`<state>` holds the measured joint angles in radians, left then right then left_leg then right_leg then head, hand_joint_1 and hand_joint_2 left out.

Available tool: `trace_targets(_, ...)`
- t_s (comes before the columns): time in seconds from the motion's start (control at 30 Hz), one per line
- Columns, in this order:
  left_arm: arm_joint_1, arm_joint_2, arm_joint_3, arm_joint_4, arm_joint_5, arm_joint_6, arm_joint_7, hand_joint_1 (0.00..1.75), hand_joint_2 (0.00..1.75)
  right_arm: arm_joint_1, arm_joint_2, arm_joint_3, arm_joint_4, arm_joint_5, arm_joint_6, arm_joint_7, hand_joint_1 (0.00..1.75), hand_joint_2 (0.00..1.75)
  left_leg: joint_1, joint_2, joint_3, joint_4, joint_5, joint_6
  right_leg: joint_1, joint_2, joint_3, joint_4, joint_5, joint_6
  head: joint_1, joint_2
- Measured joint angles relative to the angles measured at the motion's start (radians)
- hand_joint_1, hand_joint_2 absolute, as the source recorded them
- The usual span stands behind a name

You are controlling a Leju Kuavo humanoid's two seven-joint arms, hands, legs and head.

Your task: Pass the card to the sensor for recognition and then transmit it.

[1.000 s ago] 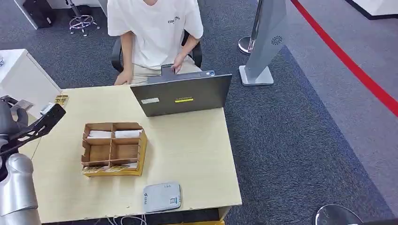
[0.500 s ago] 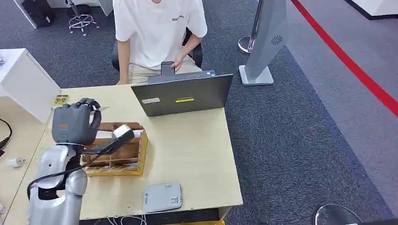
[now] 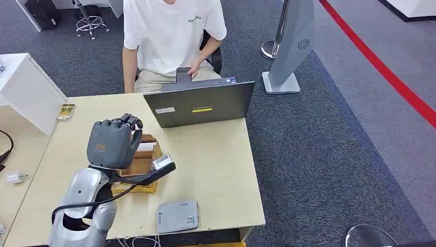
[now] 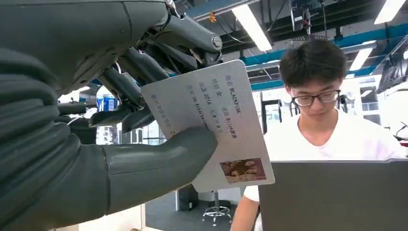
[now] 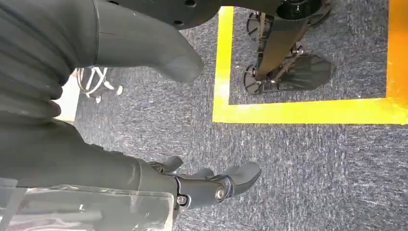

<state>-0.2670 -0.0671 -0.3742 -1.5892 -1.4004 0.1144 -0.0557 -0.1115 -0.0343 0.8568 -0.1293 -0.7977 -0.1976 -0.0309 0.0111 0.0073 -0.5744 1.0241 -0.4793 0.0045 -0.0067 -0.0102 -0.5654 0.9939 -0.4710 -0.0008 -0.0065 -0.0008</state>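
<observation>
Left hand (image 3: 112, 144) has swung in over the bench (image 3: 216, 154), pinching the card (image 4: 211, 120) above the box; sensor (image 3: 178, 216) lies at five o'clock, scan pending; right hand (image 5: 202, 185) hangs spread

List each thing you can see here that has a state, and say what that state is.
Left hand: raised over the table, holding the card.
Card: pinched between thumb and fingers, printed side facing the wrist camera.
Right hand: hanging over the carpet, fingers apart, holding nothing.
Laptop: lid up, back toward the robot.
Cardboard box: open-topped, partly hidden behind the left hand.
Card reader: flat near the table's front edge, nothing on it.
</observation>
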Motion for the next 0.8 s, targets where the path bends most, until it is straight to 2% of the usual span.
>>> trace_targets(0.53,0.001,0.0,-0.002,-0.001,0.001,0.0,0.0,1.75,1.75,0.002,0.0,0.001,0.0,0.0,0.0,0.0,0.0,1.75,0.0,0.0,0.0,0.0,0.0,0.0,0.0,0.0,0.0,0.0,0.0,0.0,0.0,0.0)
trace_targets(0.57,0.008,-0.001,-0.003,-0.001,0.028,-0.024,-0.017,1.75,1.75,0.002,0.0,0.001,0.0,-0.009,-0.002,0.001,0.0,1.75,0.0,0.0,0.0,0.0,0.0,0.0,0.0,0.0,0.0,0.0,0.0,0.0,0.0,0.0)
trace_targets(0.6,0.048,-0.004,-0.013,-0.013,0.08,-0.069,-0.049,1.75,1.75,0.001,0.0,0.001,0.0,-0.025,-0.006,0.002,0.0,1.75,-0.001,0.002,0.001,-0.001,-0.001,0.001,0.0,0.002,0.001,0.0,0.0,0.0,0.001,0.0)
trace_targets(0.63,0.096,-0.005,-0.026,-0.025,0.108,-0.066,-0.069,1.75,1.75,0.002,0.002,0.001,0.0,-0.036,-0.008,0.003,0.0,1.75,-0.001,0.004,0.003,-0.001,-0.002,0.001,0.0,0.004,0.001,0.0,-0.001,0.002,-0.002,0.0)
trace_targets(0.73,0.227,-0.003,-0.102,-0.025,0.117,0.001,-0.053,1.75,1.75,0.006,0.002,0.001,0.0,-0.053,-0.015,0.002,0.0,1.75,0.0,0.004,0.0,0.0,-0.003,0.001,0.0,0.004,-0.001,-0.001,-0.002,0.003,0.001,0.0)
trace_targets(0.8,0.258,0.002,-0.127,-0.025,0.125,0.014,-0.041,1.75,1.75,0.006,0.003,0.001,0.0,-0.059,-0.015,0.002,0.0,1.75,-0.001,0.003,-0.002,0.0,-0.003,0.002,0.0,0.002,-0.002,-0.001,-0.002,0.003,0.001,0.0)
